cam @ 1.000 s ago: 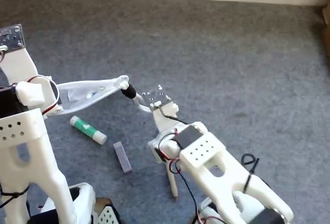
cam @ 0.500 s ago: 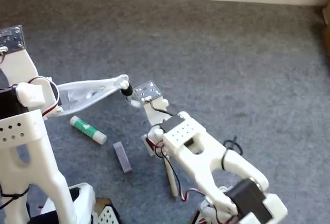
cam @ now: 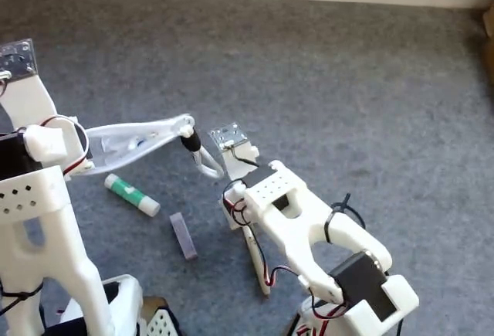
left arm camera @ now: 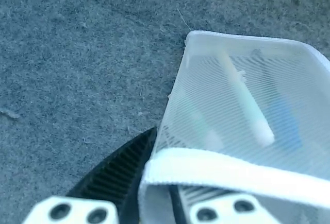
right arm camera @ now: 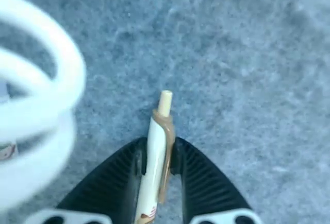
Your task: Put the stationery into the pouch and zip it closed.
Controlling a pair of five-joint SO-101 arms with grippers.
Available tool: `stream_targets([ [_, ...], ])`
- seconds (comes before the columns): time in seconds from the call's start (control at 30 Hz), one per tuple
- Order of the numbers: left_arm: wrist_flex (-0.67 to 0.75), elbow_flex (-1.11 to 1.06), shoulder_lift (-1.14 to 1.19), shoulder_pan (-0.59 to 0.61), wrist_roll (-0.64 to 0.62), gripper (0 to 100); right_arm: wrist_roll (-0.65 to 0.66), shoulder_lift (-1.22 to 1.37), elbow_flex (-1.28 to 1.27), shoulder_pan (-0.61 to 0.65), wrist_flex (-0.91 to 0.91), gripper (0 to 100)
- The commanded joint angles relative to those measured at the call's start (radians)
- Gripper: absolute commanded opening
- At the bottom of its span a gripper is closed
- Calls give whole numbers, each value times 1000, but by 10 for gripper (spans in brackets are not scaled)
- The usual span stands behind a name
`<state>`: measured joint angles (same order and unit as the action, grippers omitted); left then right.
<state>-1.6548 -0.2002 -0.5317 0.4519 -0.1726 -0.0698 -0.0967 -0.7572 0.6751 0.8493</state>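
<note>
The left claw (left arm camera: pixel 157 154) gripped the edge of the mesh pouch (left arm camera: pixel 242 105) while the right claw (right arm camera: pixel 158 144) pinched a cream pen (right arm camera: pixel 153 170); a glue stick (cam: pixel 131 195) lay nearby.

overhead looking down, wrists close, pouch (cam: pixel 131 139) in left claw

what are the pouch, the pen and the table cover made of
Pouch: looks like translucent white mesh or ribbed vinyl; fine lines cross it and it is see-through. Pen: probably smooth cream plastic, with a tan clip. Table cover: grey felt or short carpet, fuzzy and matte.
</note>
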Motion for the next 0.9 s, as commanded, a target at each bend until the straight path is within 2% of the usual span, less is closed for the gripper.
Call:
stream_targets([
  [0.0, 21, -5, -8, 18, -9, 5, 0, -8, 27, -8, -18, 5],
  [0.13, 20, -5, -8, 18, -9, 5, 0, -10, 30, -8, -4, 5],
  [0.27, 18, -5, -8, 18, -8, 5, 2, -13, 42, -8, 114, 5],
  [0.37, 17, -5, -8, 18, -8, 5, 2, -58, 77, -7, 137, 5],
  [0.87, 15, -7, -8, 18, -8, 5, 2, -549, -74, -2, 133, 5],
])
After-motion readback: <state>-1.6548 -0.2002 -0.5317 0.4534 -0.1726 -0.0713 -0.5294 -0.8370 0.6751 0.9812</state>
